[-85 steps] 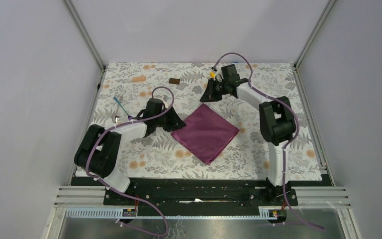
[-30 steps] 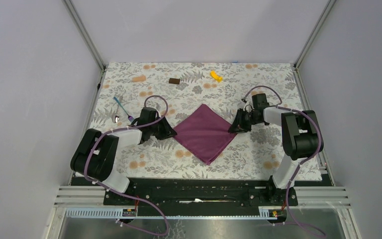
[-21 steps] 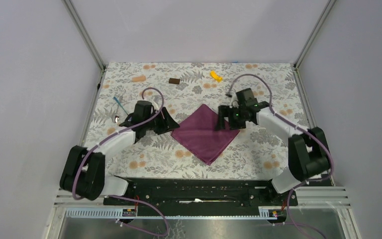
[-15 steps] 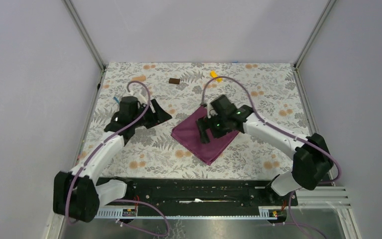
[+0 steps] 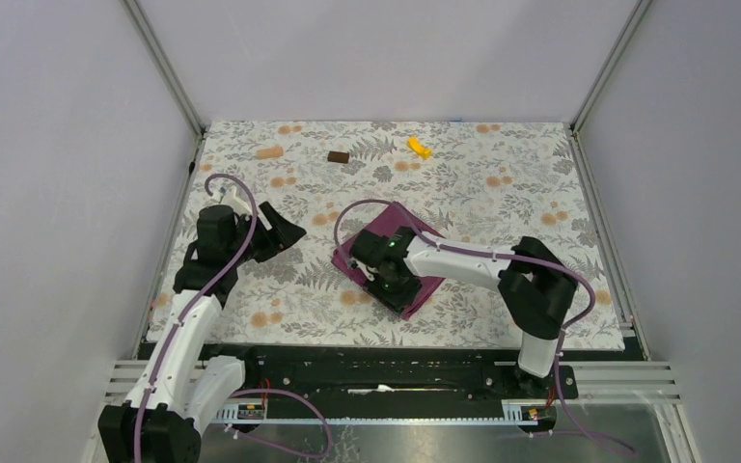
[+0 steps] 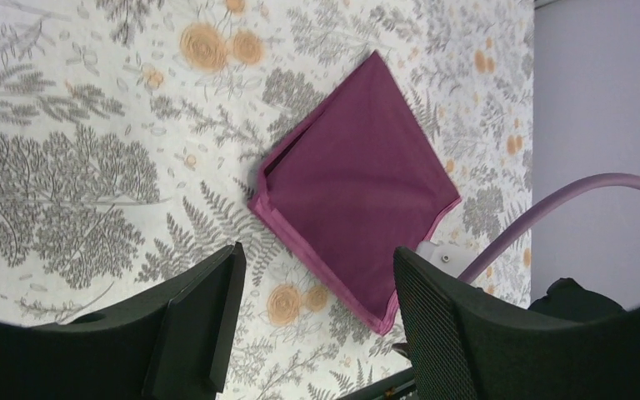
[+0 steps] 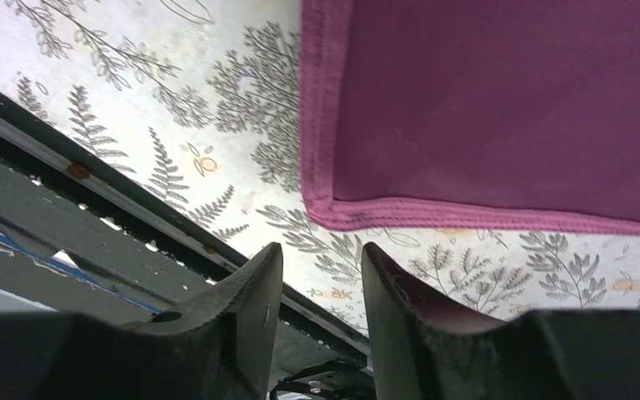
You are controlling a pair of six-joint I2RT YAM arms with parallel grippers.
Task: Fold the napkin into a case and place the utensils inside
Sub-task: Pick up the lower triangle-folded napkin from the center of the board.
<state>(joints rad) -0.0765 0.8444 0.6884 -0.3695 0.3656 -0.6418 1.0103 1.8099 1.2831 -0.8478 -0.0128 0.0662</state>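
Nearest runs the black rail point(image 5: 376, 359). Beyond it the floral tabletop point(image 5: 502, 193) carries the folded plum napkin point(image 7: 500, 100) directly below the right pincer point(image 7: 321, 254), which is released and empty. The left pincer point(image 6: 317, 254), also released, hangs apart to its left. Behind, plain lilac walls point(image 5: 386, 58) close the room.

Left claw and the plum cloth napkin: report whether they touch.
Apart. The top view shows the left claw over the floral table covering, a strip of bare covering between it and the plum cloth napkin's nearest corner.
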